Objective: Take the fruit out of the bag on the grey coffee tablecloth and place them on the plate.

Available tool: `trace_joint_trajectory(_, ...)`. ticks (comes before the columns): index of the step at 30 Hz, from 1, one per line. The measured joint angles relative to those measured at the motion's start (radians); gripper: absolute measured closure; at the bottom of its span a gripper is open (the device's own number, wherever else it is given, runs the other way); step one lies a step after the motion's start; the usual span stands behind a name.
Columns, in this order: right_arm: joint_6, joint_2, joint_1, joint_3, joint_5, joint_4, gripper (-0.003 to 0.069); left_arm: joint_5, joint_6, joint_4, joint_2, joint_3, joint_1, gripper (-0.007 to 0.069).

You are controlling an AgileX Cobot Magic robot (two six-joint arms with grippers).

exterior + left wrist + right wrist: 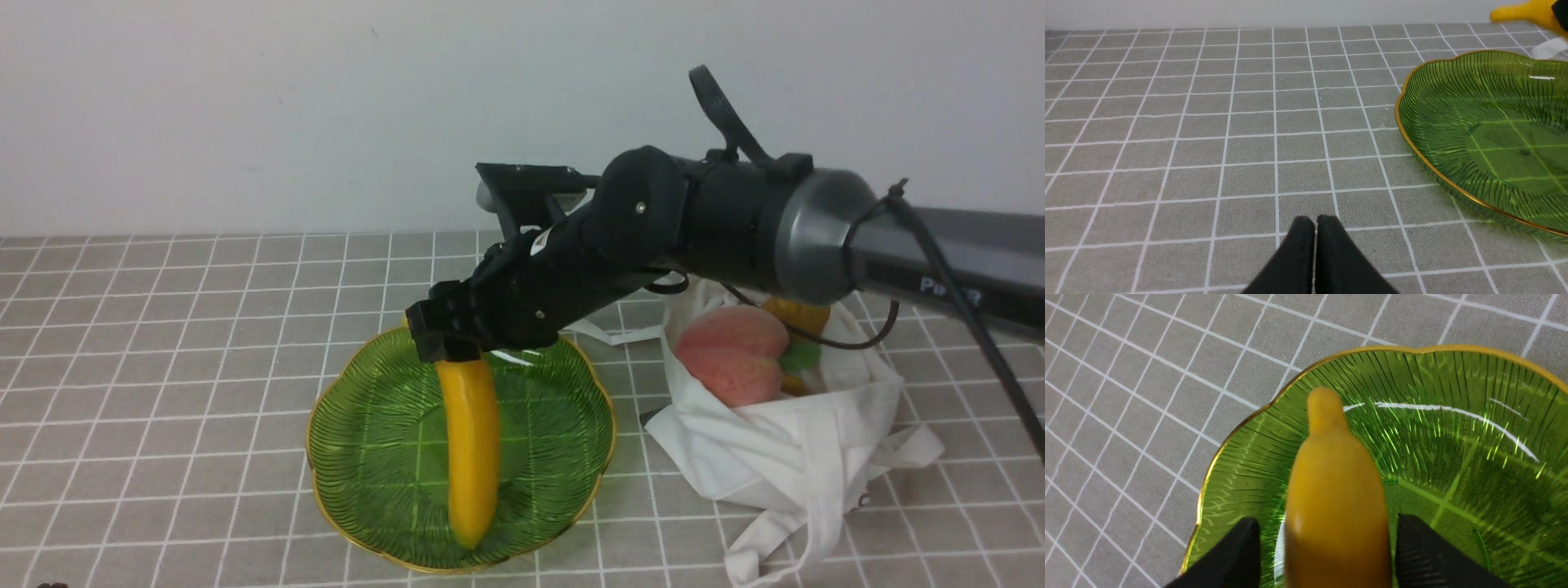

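Note:
The yellow banana (pixel 472 441) is in the air over the green plate (pixel 359 506) on the grey coffee tablecloth (pixel 163 367). My right gripper (pixel 445 343) is at the banana's far end. In the right wrist view the gripper (pixel 1327 520) is open, its jaws either side of the banana (pixel 1335 490) with a gap on each side, above the plate (pixel 1241 457). The white bag (pixel 775 441) lies open to the right of the plate, with the pink peach (pixel 731 351) and part of the pear (pixel 796 314) inside. My left gripper (pixel 1314 222) is shut and empty, low over the cloth beside the plate (pixel 1433 102).
The bag's long strap handles (pixel 784 539) trail over the cloth toward the front edge. A white strap end (pixel 612 333) lies between plate and bag. My right arm (pixel 735 220) stretches across above the bag. A white wall stands behind the table.

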Motion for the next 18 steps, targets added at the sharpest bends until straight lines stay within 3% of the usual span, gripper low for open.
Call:
trace_joint_trajectory(1,0.000,-0.001,0.000,0.000,-0.001,-0.007,0.0169,0.000,0.000,0.000,0.000,0.000,0.000,0.0632)
trace_joint_trajectory(4,0.000,-0.002,0.000,0.000,0.001,-0.028,0.0099,0.000,0.000,0.000,0.000,0.000,0.000,0.0632)
trace_joint_trajectory(9,0.000,-0.020,0.000,-0.027,0.096,-0.112,0.0053,0.000,0.000,0.000,0.000,0.000,0.000,0.0632)
trace_joint_trajectory(12,0.021,-0.064,0.000,-0.105,0.229,-0.241,0.0081,0.000,0.000,0.000,0.000,0.000,0.000,0.0632)
trace_joint_trajectory(16,0.160,-0.206,0.001,-0.277,0.493,-0.515,0.0233,0.000,0.000,0.000,0.000,0.000,0.000,0.0632)
trace_joint_trajectory(18,0.183,-0.236,0.001,-0.311,0.541,-0.556,0.0281,0.000,0.000,0.000,0.000,0.000,0.000,0.0632)
